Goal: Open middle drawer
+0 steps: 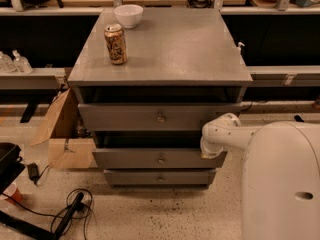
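Where the white arm ends, the gripper (207,152) sits against the right end of the middle drawer (135,159), at its top edge; whether it is clenched or released cannot be told. The drawer is second of three in the grey cabinet (180,49), with a plain flat grey front and a dark gap above. Its small round metal knob (161,160) is at centre, well left of the gripper. On the cabinet top stand a drink can (115,44) and a white bowl (128,15), apart.
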### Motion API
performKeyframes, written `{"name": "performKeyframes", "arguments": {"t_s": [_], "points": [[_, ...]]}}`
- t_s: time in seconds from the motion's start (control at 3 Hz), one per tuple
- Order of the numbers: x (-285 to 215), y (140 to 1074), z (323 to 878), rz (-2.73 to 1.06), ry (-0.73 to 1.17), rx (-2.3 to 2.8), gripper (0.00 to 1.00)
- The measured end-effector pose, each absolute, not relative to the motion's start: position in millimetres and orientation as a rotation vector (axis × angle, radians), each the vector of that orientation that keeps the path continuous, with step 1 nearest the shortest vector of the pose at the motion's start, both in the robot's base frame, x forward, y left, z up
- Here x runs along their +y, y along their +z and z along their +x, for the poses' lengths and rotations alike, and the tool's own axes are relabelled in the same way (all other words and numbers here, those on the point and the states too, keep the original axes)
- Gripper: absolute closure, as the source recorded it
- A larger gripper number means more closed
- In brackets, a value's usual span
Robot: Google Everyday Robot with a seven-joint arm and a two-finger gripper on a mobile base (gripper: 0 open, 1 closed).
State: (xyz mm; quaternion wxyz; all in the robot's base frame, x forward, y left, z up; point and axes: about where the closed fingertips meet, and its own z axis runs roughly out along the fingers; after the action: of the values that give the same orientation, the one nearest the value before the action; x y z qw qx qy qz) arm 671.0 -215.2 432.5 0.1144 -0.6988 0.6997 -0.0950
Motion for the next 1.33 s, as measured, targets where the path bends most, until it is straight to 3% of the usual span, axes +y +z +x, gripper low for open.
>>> {"name": "performKeyframes", "arguments": {"t_s": [0.33, 1.33], "points": [[-219, 442, 656, -2.039, -0.287, 2.086, 1.0], [-223, 447, 639, -2.031, -0.276, 2.121, 1.0]]}}
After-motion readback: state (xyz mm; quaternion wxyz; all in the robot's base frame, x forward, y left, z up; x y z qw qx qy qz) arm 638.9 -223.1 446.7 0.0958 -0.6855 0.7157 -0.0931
